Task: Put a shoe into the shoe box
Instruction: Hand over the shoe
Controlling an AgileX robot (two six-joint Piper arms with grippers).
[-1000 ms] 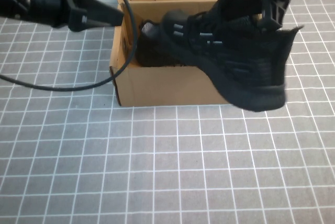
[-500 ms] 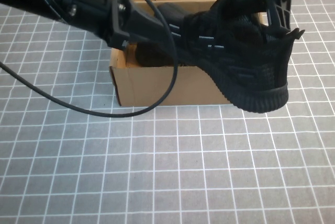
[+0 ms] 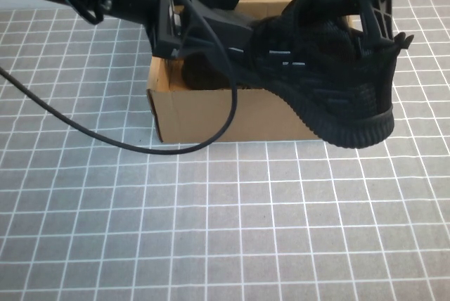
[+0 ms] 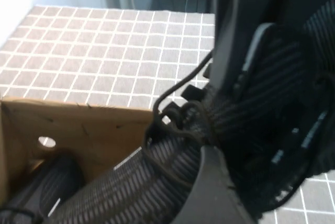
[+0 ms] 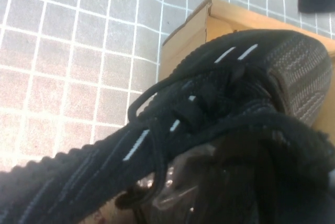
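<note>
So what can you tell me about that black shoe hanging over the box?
The shoe is a black knit lace-up sneaker with short white side dashes and a ribbed black sole. It tilts, toe inside the brown cardboard shoe box, heel raised past the box's front edge. The right gripper is shut on its heel end; the left gripper stands open around its toe.

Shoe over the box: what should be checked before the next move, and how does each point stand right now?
1. Shoe held by the right claw: ok, gripped at the heel end and tilted, toe down.
2. Toe inside the box: ok, the front dips below the rim.
3. Heel inside the box: not ok, it hangs outside past the front right corner.
4. Left claw open: ok, fingers spread at the shoe's toe.
5. Box interior free: not ok, another dark shoe already lies inside.
6. Left arm's cable clear: cannot tell, it loops across the box front.
</note>
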